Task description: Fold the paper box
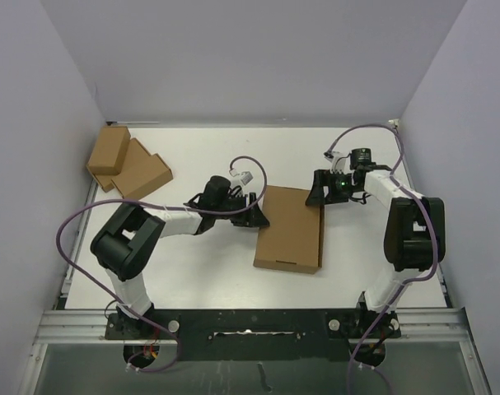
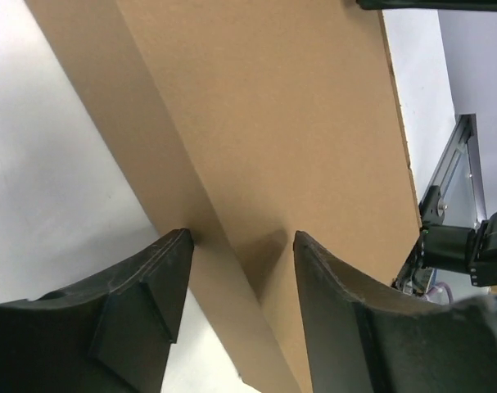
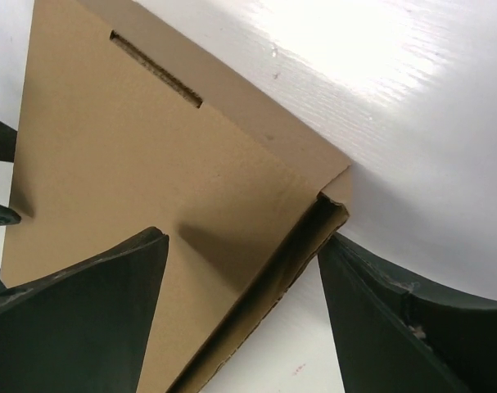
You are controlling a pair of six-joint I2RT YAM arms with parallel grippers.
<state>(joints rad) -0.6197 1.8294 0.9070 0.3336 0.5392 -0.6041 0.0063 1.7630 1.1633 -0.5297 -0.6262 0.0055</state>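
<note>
Paper box (image 1: 289, 229), brown cardboard.
Left gripper (image 1: 258, 218): fingers wide, box edge between; right gripper (image 1: 317, 196): wide, box corner between.

Far-left corner: three small plain brown cardboard boxes. The squarer closed box (image 1: 109, 150) lies partly against the flatter, longer ones (image 1: 140, 171); they touch, all skewed to the table edges. White matt tabletop (image 1: 208, 276), faint scuffs visible in the wrist views. Pale lavender walls (image 1: 258, 58) enclose the back and both sides. Silver aluminium rail (image 1: 77, 322) runs along the near edge.
</note>
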